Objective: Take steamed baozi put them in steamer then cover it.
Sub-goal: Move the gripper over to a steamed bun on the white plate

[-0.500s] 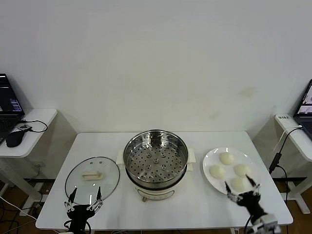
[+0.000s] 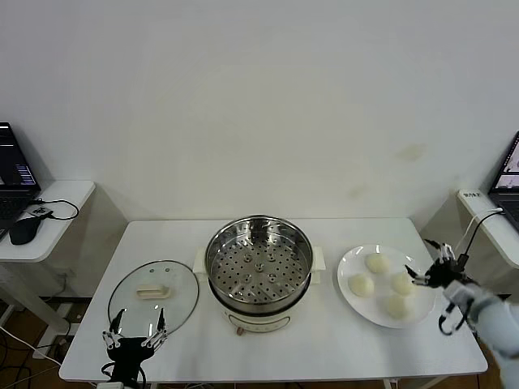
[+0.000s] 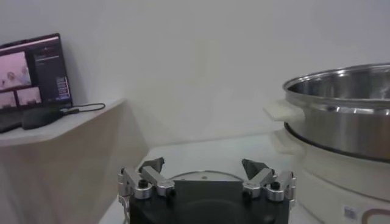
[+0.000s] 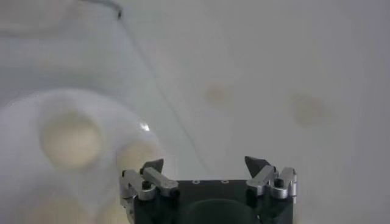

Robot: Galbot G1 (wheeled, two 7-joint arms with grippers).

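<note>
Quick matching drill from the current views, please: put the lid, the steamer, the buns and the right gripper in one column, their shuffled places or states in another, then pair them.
1. cover
2. steamer
3. steamed baozi
4. right gripper

A. on the white plate, all four
B. open, at the plate's right edge
C. flat on the table, left of the pot
D. mid-table, tray empty

Pairs: 1-C, 2-D, 3-A, 4-B

Plain white wall (image 2: 259, 97); white table (image 2: 268, 340) centre; side desks with laptop (image 2: 12, 174) left, right.
</note>
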